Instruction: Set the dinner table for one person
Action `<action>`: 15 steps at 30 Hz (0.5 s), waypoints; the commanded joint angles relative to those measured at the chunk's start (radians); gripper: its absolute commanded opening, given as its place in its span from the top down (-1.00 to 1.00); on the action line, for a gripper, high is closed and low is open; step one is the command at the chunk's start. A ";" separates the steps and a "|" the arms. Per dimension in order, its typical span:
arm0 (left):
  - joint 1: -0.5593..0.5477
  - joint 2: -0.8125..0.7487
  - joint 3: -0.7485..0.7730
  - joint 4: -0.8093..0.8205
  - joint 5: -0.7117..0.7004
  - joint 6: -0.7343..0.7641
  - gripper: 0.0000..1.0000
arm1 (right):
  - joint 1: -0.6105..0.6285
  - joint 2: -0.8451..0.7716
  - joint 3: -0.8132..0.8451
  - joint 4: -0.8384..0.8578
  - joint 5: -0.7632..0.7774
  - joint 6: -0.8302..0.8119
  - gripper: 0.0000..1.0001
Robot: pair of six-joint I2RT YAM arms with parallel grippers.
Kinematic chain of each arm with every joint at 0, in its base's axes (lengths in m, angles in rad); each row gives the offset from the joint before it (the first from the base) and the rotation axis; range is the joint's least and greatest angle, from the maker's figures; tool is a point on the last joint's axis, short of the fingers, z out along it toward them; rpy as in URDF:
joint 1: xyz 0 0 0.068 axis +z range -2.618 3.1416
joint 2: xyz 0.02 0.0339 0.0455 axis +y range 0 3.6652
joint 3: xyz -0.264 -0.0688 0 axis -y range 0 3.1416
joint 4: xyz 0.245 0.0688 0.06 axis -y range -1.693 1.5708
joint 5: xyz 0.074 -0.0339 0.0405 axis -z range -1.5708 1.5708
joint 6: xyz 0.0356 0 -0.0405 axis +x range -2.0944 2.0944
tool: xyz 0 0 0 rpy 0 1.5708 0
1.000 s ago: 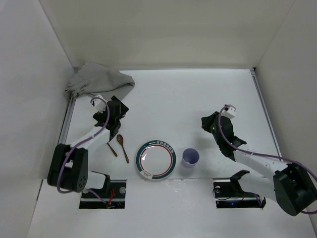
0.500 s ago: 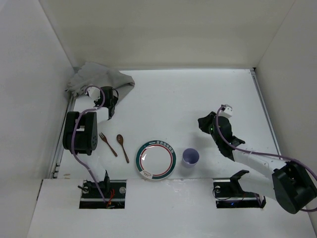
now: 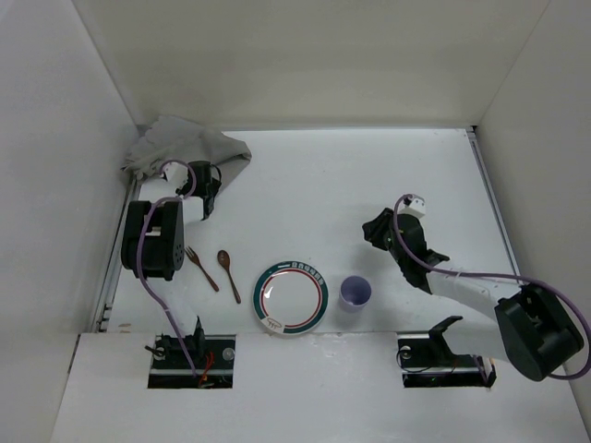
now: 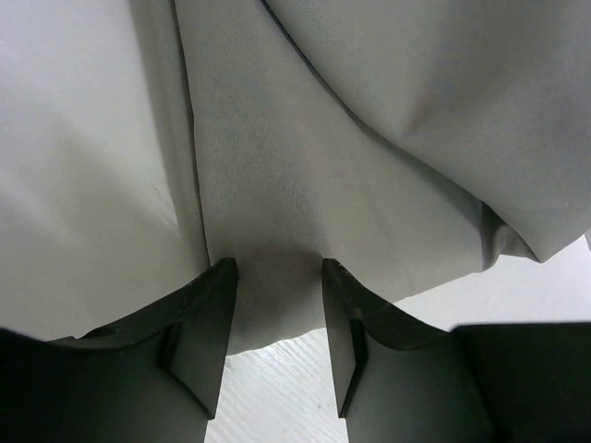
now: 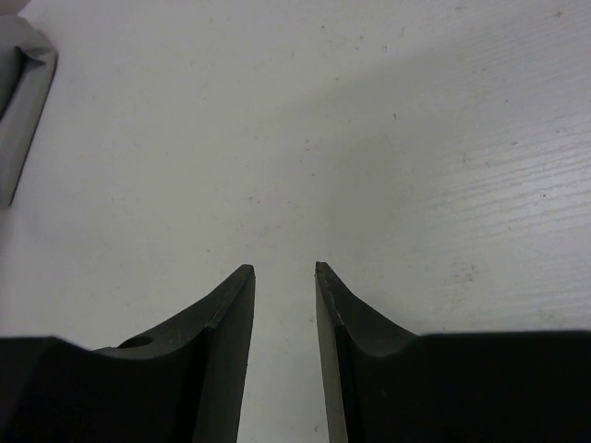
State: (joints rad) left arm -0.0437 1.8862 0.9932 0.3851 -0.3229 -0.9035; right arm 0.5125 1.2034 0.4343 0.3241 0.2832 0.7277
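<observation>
On the white dinner table (image 3: 369,175), near its front, a fork (image 3: 200,268) and a wooden spoon (image 3: 228,274) lie left of a green-rimmed plate (image 3: 291,297). A lilac cup (image 3: 355,292) stands right of the plate. A crumpled grey cloth mat (image 3: 185,148) lies at the back left corner. My left gripper (image 3: 211,180) is at the cloth's near edge. In the left wrist view the left gripper (image 4: 277,268) is part open at a fold of the cloth (image 4: 277,166). My right gripper (image 3: 374,231) hovers behind the cup. The right wrist view shows the right gripper (image 5: 282,269) open over bare table.
White walls (image 3: 74,185) enclose the table on the left, back and right. A metal rail (image 3: 120,240) runs along the left edge beside the left arm. The cloth's far corner (image 5: 18,92) shows at the left of the right wrist view.
My left arm moved down at the cloth, and its jaws narrowed onto a fold. The right gripper opened and shifted slightly left.
</observation>
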 commanded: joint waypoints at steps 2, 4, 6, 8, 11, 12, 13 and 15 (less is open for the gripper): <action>-0.003 0.019 0.039 -0.049 -0.015 0.026 0.24 | 0.011 0.009 0.047 0.064 -0.013 -0.016 0.22; -0.009 -0.005 0.022 -0.067 -0.018 0.026 0.26 | 0.011 0.010 0.047 0.064 -0.006 -0.019 0.21; -0.009 -0.070 -0.033 -0.045 -0.057 0.028 0.24 | 0.011 0.019 0.047 0.064 -0.016 -0.014 0.21; -0.008 -0.133 -0.091 -0.002 -0.100 0.037 0.14 | 0.011 0.015 0.049 0.064 -0.021 -0.017 0.21; -0.008 -0.151 -0.093 -0.017 -0.097 0.055 0.10 | 0.014 0.019 0.052 0.064 -0.012 -0.020 0.18; -0.006 -0.145 -0.087 -0.031 -0.097 0.054 0.09 | 0.013 0.027 0.052 0.064 -0.016 -0.019 0.18; -0.006 -0.136 -0.084 -0.035 -0.097 0.052 0.08 | 0.014 0.030 0.055 0.061 -0.024 -0.016 0.19; -0.011 -0.083 -0.055 -0.040 -0.084 0.054 0.04 | 0.016 0.021 0.057 0.059 -0.022 -0.020 0.18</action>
State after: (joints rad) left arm -0.0509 1.7855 0.9066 0.3534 -0.3885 -0.8684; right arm 0.5137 1.2255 0.4480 0.3233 0.2691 0.7216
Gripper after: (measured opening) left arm 0.475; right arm 0.407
